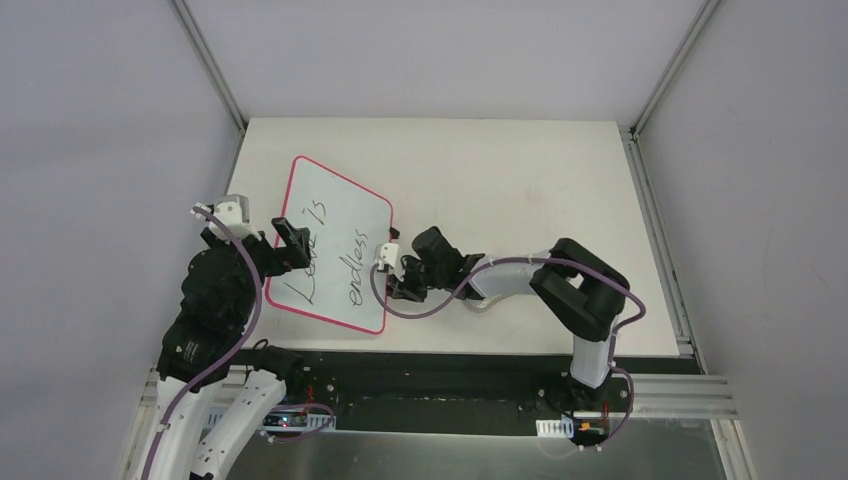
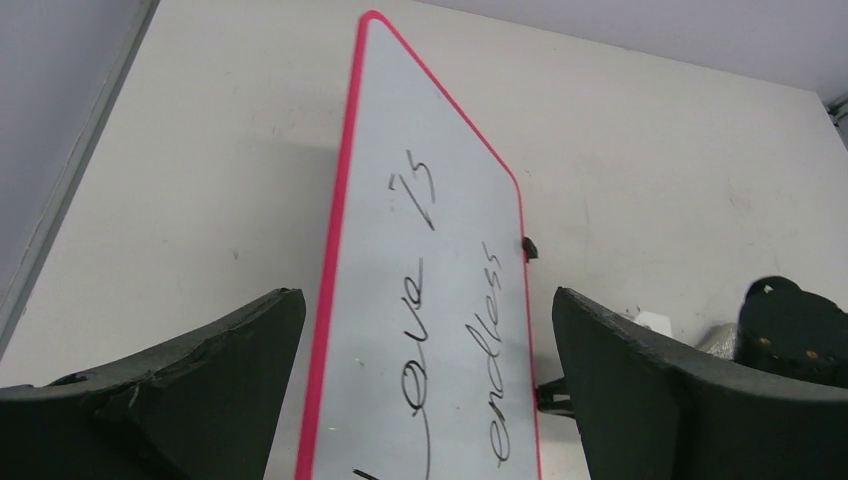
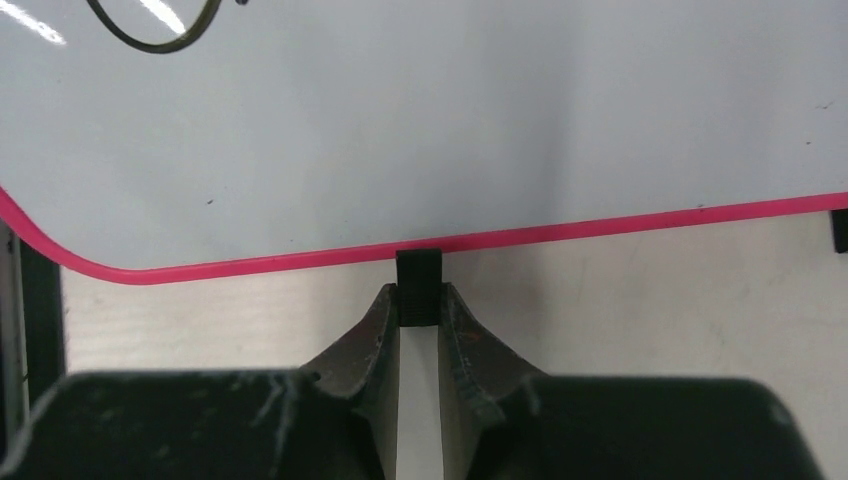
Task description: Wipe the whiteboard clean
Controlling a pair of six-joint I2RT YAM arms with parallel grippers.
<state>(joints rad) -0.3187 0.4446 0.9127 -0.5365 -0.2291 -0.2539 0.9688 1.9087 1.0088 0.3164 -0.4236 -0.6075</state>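
The table point(image 1: 520, 180) fills the middle of the top view, and the whiteboard point(image 1: 335, 235) lies on it at centre-left, set on a diagonal with its red-pink frame running from upper left down to lower right. Black handwriting point(image 1: 322, 258) reading "Love is endless" covers it. My left arm rises from the lower left corner and bends in toward the board's left edge. My right arm folds at its elbow on the right and reaches low and leftward to the board's right edge. My left claw point(image 2: 425, 300) stands wide apart, and in its own view the board runs up the frame between the two fingers. I cannot tell whether either finger touches it. My right claw point(image 3: 418, 302) is nearly together, pinched on the small black tab point(image 3: 418, 270) that juts from the frame. In that view I see only a strip of white surface and one loop of a letter at upper left. A second tab point(image 3: 838, 230) is cut off at the right edge. In the left wrist view the bottom of the frame crops the board's near end.
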